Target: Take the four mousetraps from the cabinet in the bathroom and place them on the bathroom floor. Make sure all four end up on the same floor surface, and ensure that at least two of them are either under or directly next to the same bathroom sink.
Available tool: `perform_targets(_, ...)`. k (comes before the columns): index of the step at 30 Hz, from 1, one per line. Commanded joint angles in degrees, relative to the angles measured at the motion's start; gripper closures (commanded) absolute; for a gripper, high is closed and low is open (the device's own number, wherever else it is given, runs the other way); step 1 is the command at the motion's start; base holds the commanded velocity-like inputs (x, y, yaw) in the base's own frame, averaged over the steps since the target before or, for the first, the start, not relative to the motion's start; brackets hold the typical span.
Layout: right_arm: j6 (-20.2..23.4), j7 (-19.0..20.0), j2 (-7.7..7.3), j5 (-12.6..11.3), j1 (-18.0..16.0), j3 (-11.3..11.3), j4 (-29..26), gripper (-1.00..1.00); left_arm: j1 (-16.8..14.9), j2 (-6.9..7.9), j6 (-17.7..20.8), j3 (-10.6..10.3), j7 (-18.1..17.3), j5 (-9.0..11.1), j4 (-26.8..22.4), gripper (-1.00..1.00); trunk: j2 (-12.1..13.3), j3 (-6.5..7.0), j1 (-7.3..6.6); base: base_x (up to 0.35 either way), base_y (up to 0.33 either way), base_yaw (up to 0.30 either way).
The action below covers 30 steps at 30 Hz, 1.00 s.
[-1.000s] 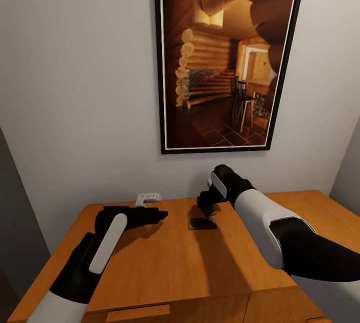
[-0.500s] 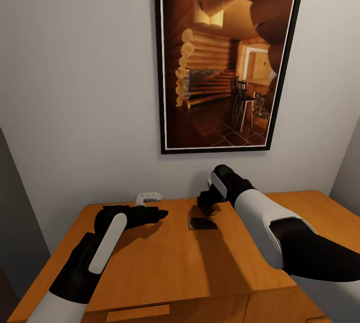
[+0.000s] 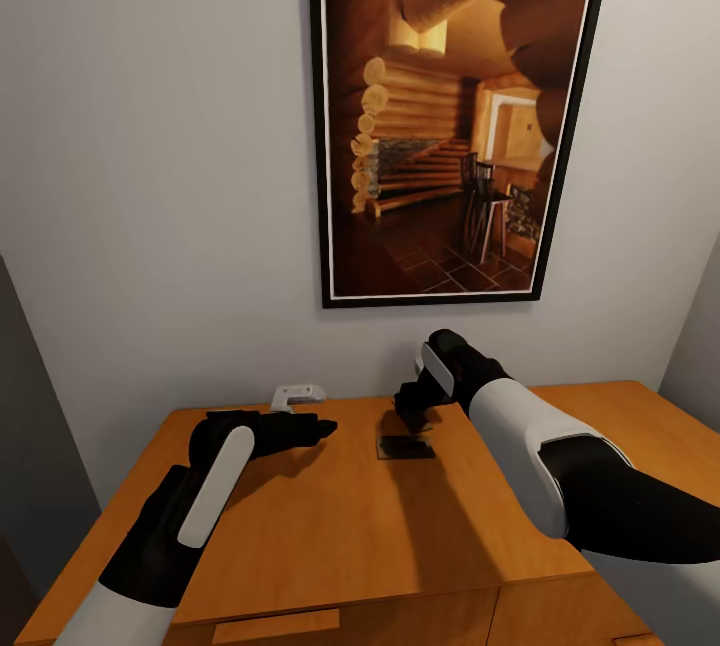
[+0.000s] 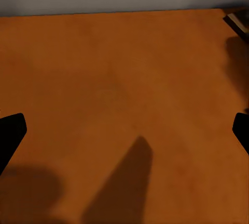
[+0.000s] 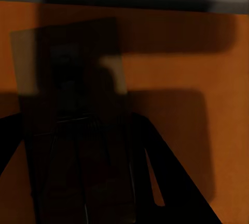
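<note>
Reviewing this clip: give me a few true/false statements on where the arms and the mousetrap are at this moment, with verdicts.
1. A mousetrap lies flat on top of the cabinet. True.
2. The right gripper is above the mousetrap. True; in the right wrist view the trap lies in shadow between its jaws.
3. The left gripper holds a mousetrap. False; its jaws stand wide apart over bare wood in the left wrist view.
4. The mousetrap sits on a tiled floor. False; it rests on the orange-brown cabinet top.
5. A framed picture hangs on the wall behind the cabinet. True.
</note>
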Motion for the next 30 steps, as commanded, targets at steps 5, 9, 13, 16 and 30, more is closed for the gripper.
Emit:
perform_targets(5,0.27,-0.59,-0.06,0.77,0.02,0.78,-0.02,1.0,-0.07,-0.03,0.17,-0.01,0.61,0.6,-0.06,-1.0,1.57,0.63,-0.88,0.0,0.0,0.0)
perform_targets(9,0.27,-0.59,-0.09,0.77,0.02,0.78,-0.03,1.0,-0.05,-0.09,0.17,-0.01,0.61,0.6,-0.06,-1.0,3.18,1.35,-1.75,0.0,0.0,0.0)
perform_targets(13,0.27,-0.59,-0.06,0.77,0.02,0.78,-0.01,1.0,-0.05,-0.11,0.17,-0.01,0.61,0.6,-0.06,-1.0,3.98,1.71,-2.19,0.0,0.0,0.0)
perform_targets(16,0.27,-0.59,-0.06,0.77,0.02,0.78,-0.03,1.0,-0.05,-0.09,0.14,-0.01,0.61,0.6,-0.06,-1.0,3.98,1.71,-2.19,0.0,0.0,0.0)
perform_targets(30,0.27,-0.59,-0.05,0.62,0.02,0.78,-0.03,1.0,-0.05,0.05,0.08,0.0,0.61,0.6,-0.12,-1.0,5.99,2.61,-3.29,0.0,0.0,0.0)
